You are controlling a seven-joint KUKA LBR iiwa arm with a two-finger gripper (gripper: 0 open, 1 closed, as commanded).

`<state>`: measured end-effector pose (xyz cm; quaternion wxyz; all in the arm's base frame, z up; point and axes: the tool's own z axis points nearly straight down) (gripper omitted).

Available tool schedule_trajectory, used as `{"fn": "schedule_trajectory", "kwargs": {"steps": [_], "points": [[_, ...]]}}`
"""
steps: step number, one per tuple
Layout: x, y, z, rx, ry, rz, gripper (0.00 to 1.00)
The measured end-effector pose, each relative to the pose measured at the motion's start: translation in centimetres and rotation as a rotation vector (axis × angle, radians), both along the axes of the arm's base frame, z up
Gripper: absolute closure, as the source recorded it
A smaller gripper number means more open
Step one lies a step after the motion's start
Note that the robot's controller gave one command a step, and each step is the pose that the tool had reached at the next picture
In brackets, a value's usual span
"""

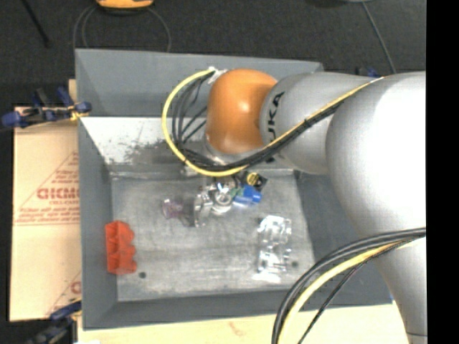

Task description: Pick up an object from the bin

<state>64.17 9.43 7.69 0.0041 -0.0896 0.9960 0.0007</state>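
Observation:
My gripper (204,208) hangs low over the middle of the bin floor, below the orange cover on the wrist. A small, pale purple see-through thing (171,208) lies just to its left, close to it; whether they touch I cannot tell. Just right of the gripper lies a small blue thing (248,196), partly hidden under the wrist. A crumpled clear plastic piece (273,246) rests further to the right and nearer the front.
An orange-red ridged block (120,247) lies at the bin's left side near the front corner. The arm and its yellow and black cables cover the bin's back right part. Bare floor lies between the red block and the gripper.

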Motion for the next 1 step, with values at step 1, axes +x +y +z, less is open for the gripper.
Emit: {"fn": "schedule_trajectory", "kwargs": {"steps": [1], "points": [[0.04, 0.08, 0.12, 0.002, -0.001, -0.002, 1.0]]}}
